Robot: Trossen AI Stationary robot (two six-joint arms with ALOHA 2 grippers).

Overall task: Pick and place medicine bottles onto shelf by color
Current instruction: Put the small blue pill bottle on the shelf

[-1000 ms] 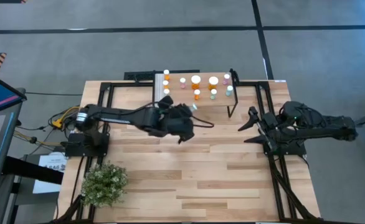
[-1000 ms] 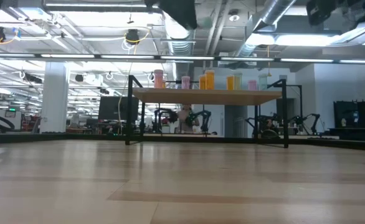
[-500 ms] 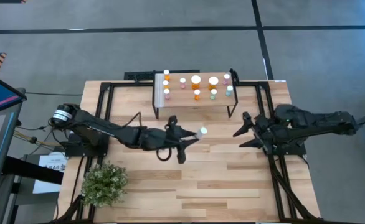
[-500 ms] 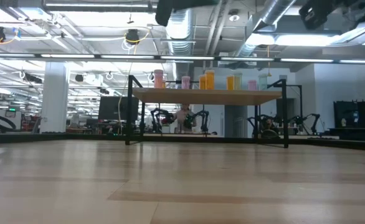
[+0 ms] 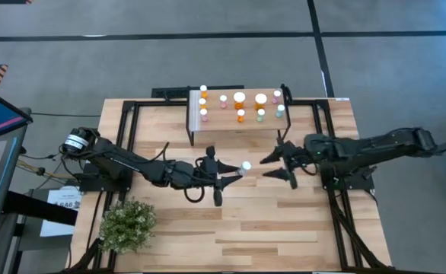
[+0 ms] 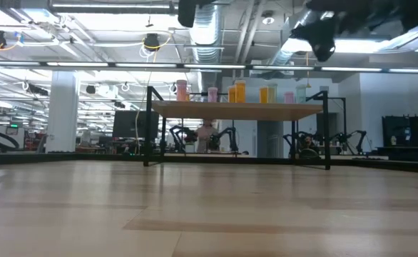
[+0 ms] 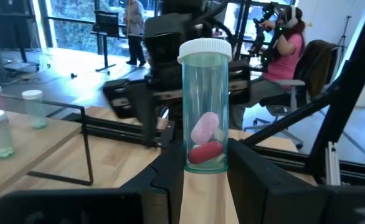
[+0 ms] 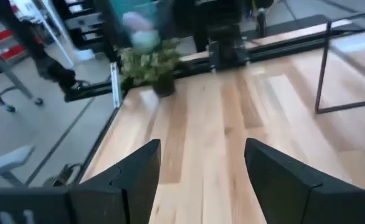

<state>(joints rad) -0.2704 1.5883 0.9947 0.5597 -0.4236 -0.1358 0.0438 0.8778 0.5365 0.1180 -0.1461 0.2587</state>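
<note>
My left gripper (image 5: 233, 172) is shut on a pale green medicine bottle (image 5: 245, 165) with a white cap, over the middle of the table, in front of the shelf. In the left wrist view the bottle (image 7: 205, 112) stands between my fingers, with pink and red pills inside. My right gripper (image 5: 275, 167) is open, a little to the right of the bottle, its fingers pointing at it. The shelf (image 5: 230, 123) stands at the far edge. On it stand several orange, pink and pale green bottles (image 5: 240, 98), which also show in the low view (image 6: 239, 91). My left gripper pinches the bottle's lower body (image 7: 205, 163) between its two fingers. The fingers (image 7: 170, 171) come in level from the table's left. The bottle is upright with its cap on top, lifted clear of the table.
A small green plant (image 5: 128, 224) stands at the near left corner. Black frame rails (image 5: 337, 205) run along the table's sides. Bare wood (image 5: 269, 228) lies between the arms and the near edge. A seated person (image 7: 288, 50) is in the room behind.
My left gripper has carried the bottle from beside the shelf toward the near edge and a little to the right, its arm stretching out high. My right gripper has moved toward the table's left, toward the bottle.
</note>
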